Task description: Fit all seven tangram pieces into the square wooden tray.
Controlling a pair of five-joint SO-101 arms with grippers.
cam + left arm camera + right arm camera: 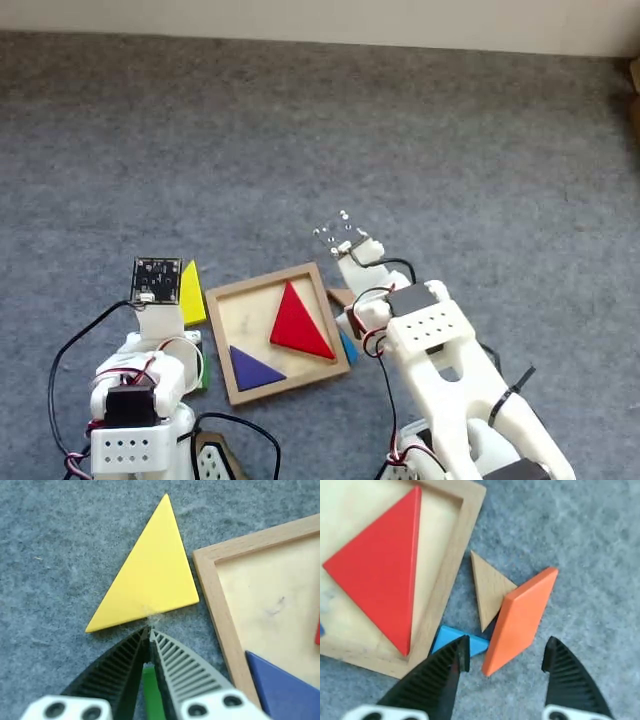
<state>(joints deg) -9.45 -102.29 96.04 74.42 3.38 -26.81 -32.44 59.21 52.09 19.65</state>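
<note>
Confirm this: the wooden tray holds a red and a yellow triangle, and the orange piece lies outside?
Not quite. The tray holds the red triangle and a blue triangle; the yellow triangle lies outside on the carpet, as the left wrist view shows. The orange piece is outside.

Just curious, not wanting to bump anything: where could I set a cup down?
Free: the carpet beyond the tray, and bare wood inside it beside the red triangle. Crowded: the orange piece, wooden triangle and light-blue piece bunch beside the tray, at the right end effector.

Pale wooden tray [212, 587] with visible grain; smooth matt yellow triangle [152, 572] — glossy red triangle [380, 567] — rough grey felt-like carpet [300, 130].
</note>
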